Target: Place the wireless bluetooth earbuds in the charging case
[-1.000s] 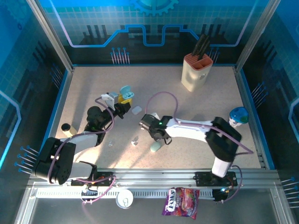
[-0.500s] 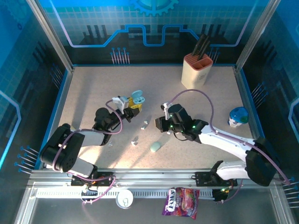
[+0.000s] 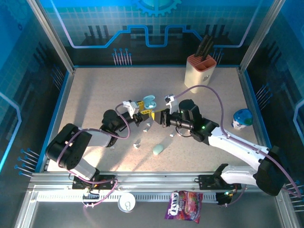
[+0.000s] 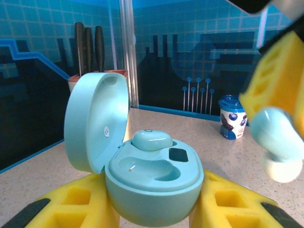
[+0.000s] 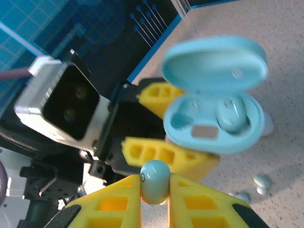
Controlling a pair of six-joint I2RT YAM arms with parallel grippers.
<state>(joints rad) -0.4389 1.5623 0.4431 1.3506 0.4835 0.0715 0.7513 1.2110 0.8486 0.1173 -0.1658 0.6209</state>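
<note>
My left gripper (image 4: 154,205) is shut on the base of a pale blue-green charging case (image 4: 154,183), held up with its lid (image 4: 97,121) open. One earbud (image 4: 152,140) sits in the far slot; the near slot (image 4: 152,168) is empty. My right gripper (image 5: 155,187) is shut on a second blue-green earbud (image 5: 155,179), close to the open case (image 5: 213,126) and level with it. In the top view the case (image 3: 148,102) hangs above mid-table, with the left gripper (image 3: 141,114) and right gripper (image 3: 160,118) nearly touching below it.
A closed pale case (image 3: 158,149) lies on the table near the front. Loose earbuds (image 3: 137,144) lie close by, and more (image 5: 261,182) show under the held case. A knife block (image 3: 200,71) stands at the back right, a blue-capped cup (image 3: 242,118) at the right edge.
The left gripper has carried the open case rightward toward the centre. The right gripper has left the table by the closed case and swung up to face the open case with the earbud.
</note>
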